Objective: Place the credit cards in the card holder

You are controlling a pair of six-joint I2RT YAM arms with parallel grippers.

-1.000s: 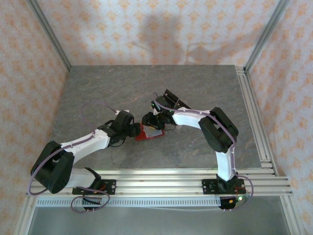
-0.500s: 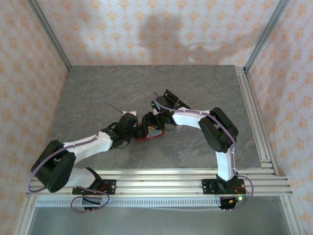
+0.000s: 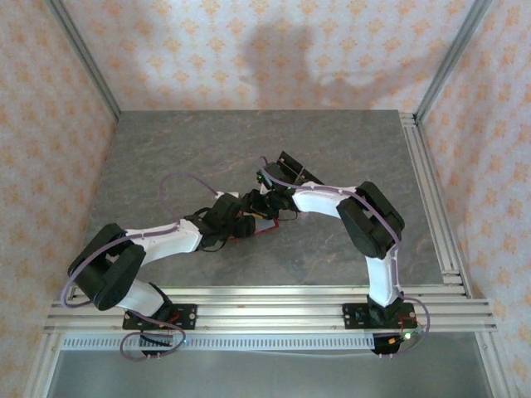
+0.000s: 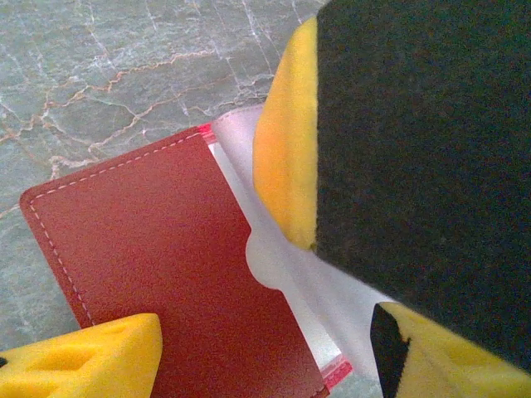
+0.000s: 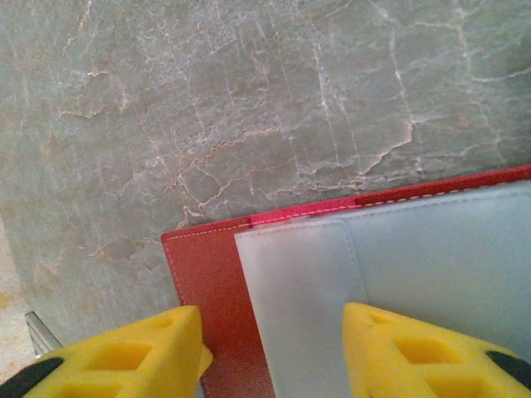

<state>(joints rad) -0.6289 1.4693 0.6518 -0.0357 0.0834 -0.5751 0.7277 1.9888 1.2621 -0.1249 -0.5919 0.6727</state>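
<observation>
**Location.** The card holder lies open and flat on the counter, about at its middle. Both arms meet over it.

**Claw state.** The left claw has its fingers apart, spanning the near end of the holder: one tip over the red pocket, the other over the pale lining. The right claw also has its fingers apart, poised above one corner of the holder. Neither is clamped on anything. Whether the tips touch the holder cannot be told. A yellow pad on a black body, judged to be a finger of the right claw, sits on the pale side of the holder.

**Handling.** The holder is judged light, thin and pliant. Its fold is likely to spring shut, and it will probably slide on the smooth stone. Pin one flap with flat pressure, and keep clear of the pocket mouth. A credit card is judged stiff, thin and slippery. Take it by a short edge.

**Orientation.** Opened out, the holder's long axis appears to run across the counter, from one claw to the other. The red pocket opens toward the fold, at its thumb notch. Feed a card long axis first into that mouth. Whether a card already sits inside cannot be told.
</observation>
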